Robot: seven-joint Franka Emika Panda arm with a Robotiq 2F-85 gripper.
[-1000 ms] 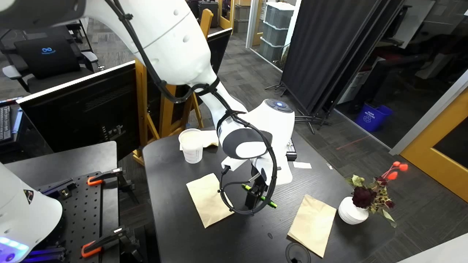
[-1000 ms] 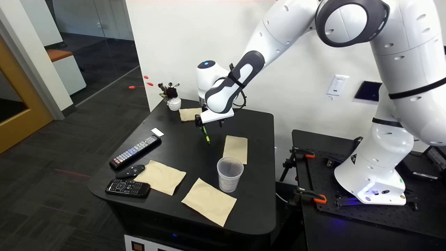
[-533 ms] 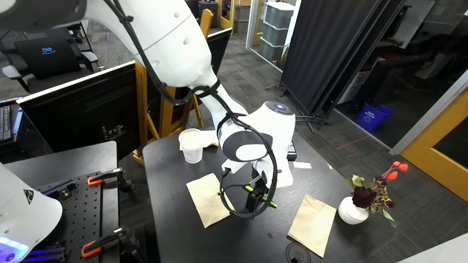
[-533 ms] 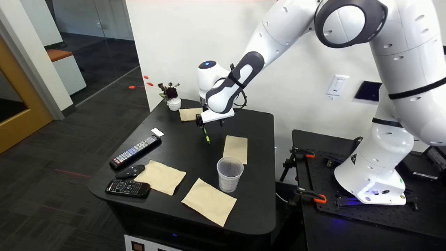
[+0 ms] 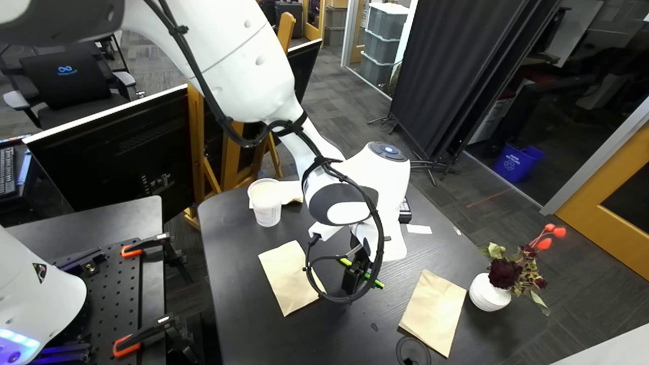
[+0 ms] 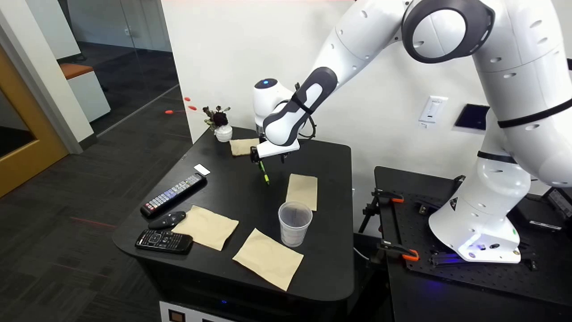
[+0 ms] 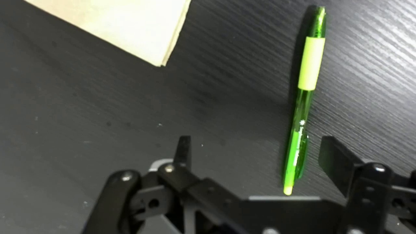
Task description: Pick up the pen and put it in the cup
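The green pen lies on the dark table in the wrist view, its clip end between my two fingers and nearer the right-hand finger. My gripper is open and empty, with a gap on both sides of the pen. In an exterior view the pen is partly hidden by the gripper and a cable loop. The pen also shows below the gripper in an exterior view. The whitish translucent cup stands upright and apart from the gripper; it also shows in an exterior view.
Several brown paper pieces lie on the table, including one between pen and cup and one near the vase. A white vase with flowers stands at one end. Remotes and a white card lie along one edge.
The arm and gripper have sunk very slightly over the pen. The pen, the cup and the other things have not visibly moved.
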